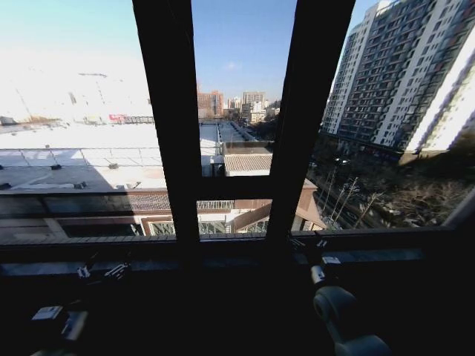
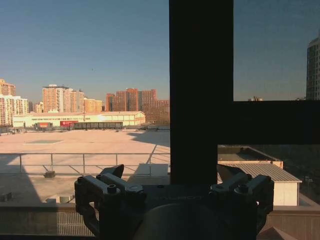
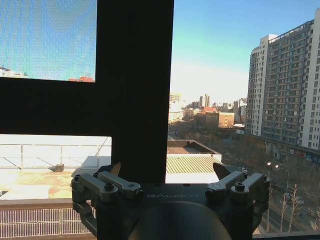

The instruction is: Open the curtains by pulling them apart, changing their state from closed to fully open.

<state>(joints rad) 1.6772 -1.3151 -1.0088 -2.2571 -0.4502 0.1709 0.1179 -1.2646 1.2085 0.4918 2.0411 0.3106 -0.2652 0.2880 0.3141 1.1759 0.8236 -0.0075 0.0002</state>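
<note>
the left gripper (image 2: 170, 172) hangs low before the dark window frame (image 1: 174, 119), fingers (image 2: 114, 171) spread wide on nothing, and the right gripper (image 3: 167, 170) likewise, probably since the curtains sit pulled off the bare glass, out of view.

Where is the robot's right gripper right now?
Low on the right of the head view, the right gripper hangs open at the window sill, at the foot of the right-hand dark frame bar.

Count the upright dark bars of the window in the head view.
2: the left bar stands left of centre, the right bar right of centre. More may hide beyond the edges.
</note>
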